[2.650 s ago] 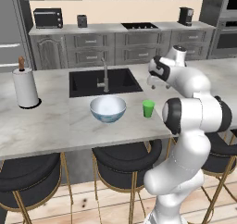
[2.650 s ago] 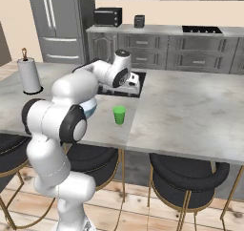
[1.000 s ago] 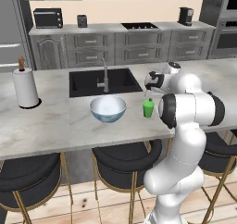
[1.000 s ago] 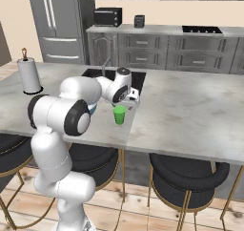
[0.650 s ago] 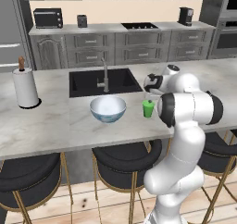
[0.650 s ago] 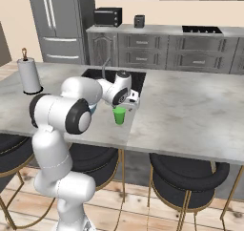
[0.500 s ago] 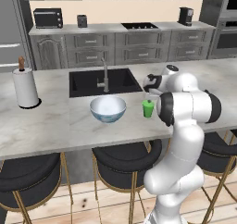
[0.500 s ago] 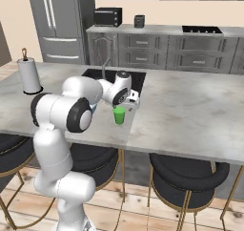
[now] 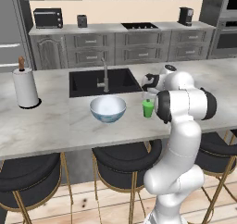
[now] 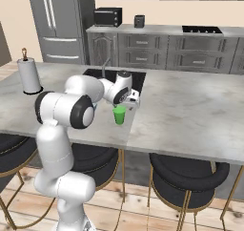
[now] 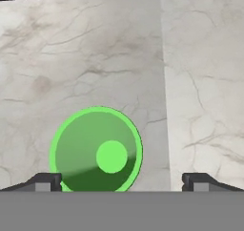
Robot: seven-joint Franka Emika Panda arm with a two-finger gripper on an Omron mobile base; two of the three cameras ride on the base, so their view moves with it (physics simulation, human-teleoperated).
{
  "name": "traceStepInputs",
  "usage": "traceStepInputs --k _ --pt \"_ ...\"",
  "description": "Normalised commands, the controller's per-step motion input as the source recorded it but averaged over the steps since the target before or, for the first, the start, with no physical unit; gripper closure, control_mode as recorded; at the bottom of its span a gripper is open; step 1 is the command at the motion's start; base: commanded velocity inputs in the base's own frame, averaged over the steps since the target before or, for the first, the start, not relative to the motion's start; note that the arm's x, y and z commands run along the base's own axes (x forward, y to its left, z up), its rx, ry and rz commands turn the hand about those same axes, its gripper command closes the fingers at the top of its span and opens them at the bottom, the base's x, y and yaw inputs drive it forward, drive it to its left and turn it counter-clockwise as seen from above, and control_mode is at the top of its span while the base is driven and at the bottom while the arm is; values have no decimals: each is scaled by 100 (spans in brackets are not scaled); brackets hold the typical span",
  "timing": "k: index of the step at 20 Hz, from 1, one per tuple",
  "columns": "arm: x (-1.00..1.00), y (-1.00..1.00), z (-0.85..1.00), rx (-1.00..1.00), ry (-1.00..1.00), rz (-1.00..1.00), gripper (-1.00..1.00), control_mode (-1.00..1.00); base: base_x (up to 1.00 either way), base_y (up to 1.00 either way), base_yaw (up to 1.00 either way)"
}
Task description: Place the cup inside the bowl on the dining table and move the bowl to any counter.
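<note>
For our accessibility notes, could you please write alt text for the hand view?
Seen from straight above, the green cup stands upright and empty on the pale veined marble dining table. The open claw hovers over it, the cup nearer one fingertip than the other, not gripped.

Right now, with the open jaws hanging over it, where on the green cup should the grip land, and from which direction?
Take the green cup across its rim and upper wall, coming straight down. It stands upright on the dining table, a plain round tumbler without handle, so any opposite pair of sides serves. In the hand view it sits toward one fingertip, so the gripper probably needs a sideways shift to centre it first.
</note>
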Motion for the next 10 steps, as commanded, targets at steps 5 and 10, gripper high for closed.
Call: traceStepInputs --k 5,10 --pt "6 0 -19 0 0 0 -100 -100 0 0 0" --pt "16 0 -14 0 0 0 -100 -100 0 0 0"
